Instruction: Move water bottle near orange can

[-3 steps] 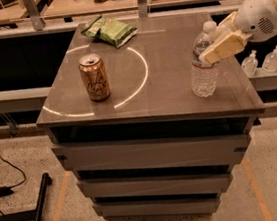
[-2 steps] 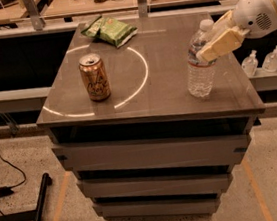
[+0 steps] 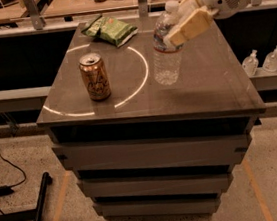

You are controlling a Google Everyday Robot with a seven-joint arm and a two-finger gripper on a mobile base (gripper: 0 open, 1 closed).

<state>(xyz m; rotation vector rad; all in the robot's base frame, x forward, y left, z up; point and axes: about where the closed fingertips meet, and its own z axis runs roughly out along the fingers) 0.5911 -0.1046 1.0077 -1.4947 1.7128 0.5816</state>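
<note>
On the dark desk [image 3: 211,88], my claw [image 3: 173,25] is clamped high on the water bottle [image 3: 167,63]; gripped there, I reckon it could swing and topple the orange can [image 3: 94,76].

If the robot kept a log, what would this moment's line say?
gripper: shut on water bottle near its cap | water bottle: right of orange can in view, apart | status: not yet near can

- A dark grey square table top [image 3: 211,88], marked with a white circle [image 3: 145,69].
- An orange-gold aluminium can [image 3: 94,76] stands upright inside the circle.
- A green crinkled snack bag [image 3: 109,29] lies at the far edge.
- A clear ribbed plastic water bottle [image 3: 166,61] is upright at the circle's right, the cream gripper [image 3: 173,25] clamped round its upper part.
</note>
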